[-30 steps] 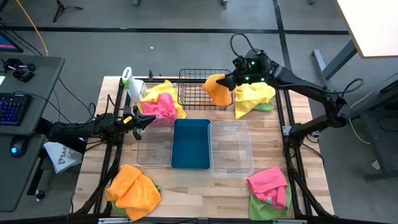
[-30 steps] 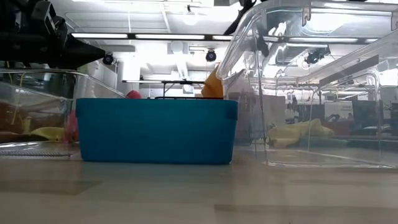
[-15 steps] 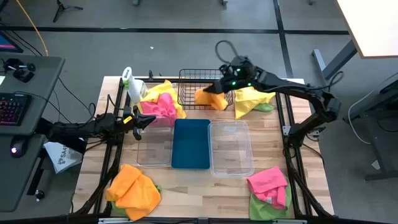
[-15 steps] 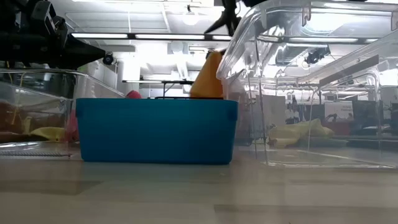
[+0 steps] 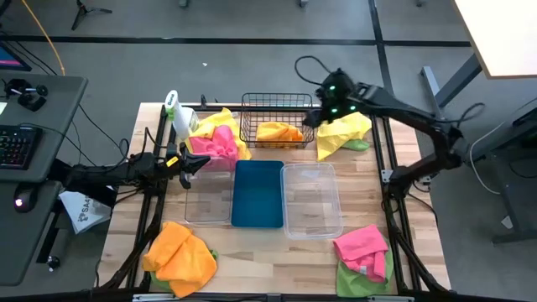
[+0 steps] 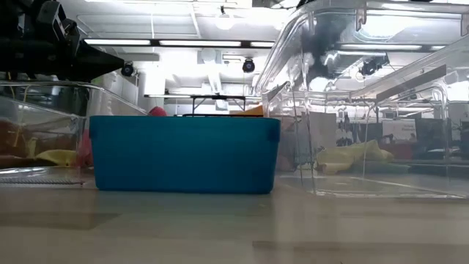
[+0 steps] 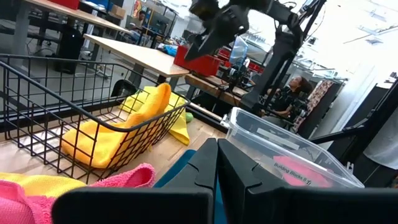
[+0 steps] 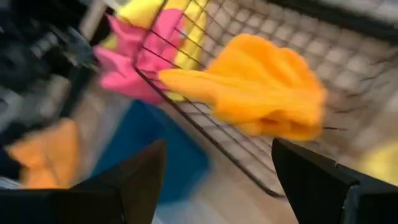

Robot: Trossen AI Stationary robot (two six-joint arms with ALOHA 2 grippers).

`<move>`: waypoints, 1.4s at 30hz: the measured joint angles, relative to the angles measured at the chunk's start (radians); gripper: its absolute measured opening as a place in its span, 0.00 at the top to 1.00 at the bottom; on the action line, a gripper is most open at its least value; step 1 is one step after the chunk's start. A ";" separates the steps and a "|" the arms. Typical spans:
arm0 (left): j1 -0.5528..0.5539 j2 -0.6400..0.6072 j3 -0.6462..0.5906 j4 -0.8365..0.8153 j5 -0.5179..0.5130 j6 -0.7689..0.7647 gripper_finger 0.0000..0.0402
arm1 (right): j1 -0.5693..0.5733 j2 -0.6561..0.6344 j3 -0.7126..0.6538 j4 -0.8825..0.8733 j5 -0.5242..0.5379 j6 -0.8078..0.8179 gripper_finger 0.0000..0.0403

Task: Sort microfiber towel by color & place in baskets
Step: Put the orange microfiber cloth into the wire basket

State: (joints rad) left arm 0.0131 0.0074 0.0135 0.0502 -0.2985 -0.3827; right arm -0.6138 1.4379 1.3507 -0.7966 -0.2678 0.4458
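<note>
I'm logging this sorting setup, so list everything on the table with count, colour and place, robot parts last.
Wire basket: one, black, table's far middle.
Orange towel: one, lying in the wire basket.
Blue tub: one, table centre.
Clear tubs: two, either side of the blue tub.
Pink and yellow towels: pile, left of the wire basket.
Yellow and green towels: pile, right of the wire basket.
Orange towels: pile, near left corner.
Pink and green towels: pile, near right corner.
Spray bottle: one, white, far left.
Left gripper: shut, over the left clear tub's rim.
Right gripper: open, above the wire basket's right edge.
</note>
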 joint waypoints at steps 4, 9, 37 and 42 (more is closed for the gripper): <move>0.000 0.000 0.000 0.000 0.000 0.000 1.00 | -0.004 -0.111 0.075 -0.209 0.179 -0.131 0.29; 0.000 0.000 0.000 0.000 -0.002 0.000 1.00 | 0.022 -0.250 0.055 -0.291 0.162 -0.116 0.29; -0.071 0.697 0.696 -0.242 0.740 -0.353 0.77 | 0.168 -0.546 -0.400 0.183 0.233 0.281 0.29; -0.236 0.881 0.872 -0.710 0.886 -0.282 0.66 | 0.157 -0.548 -0.400 0.179 0.223 0.295 0.29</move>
State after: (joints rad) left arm -0.2228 0.8881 0.8860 -0.6595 0.5871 -0.6646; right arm -0.4568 0.8894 0.9504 -0.6172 -0.0447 0.7409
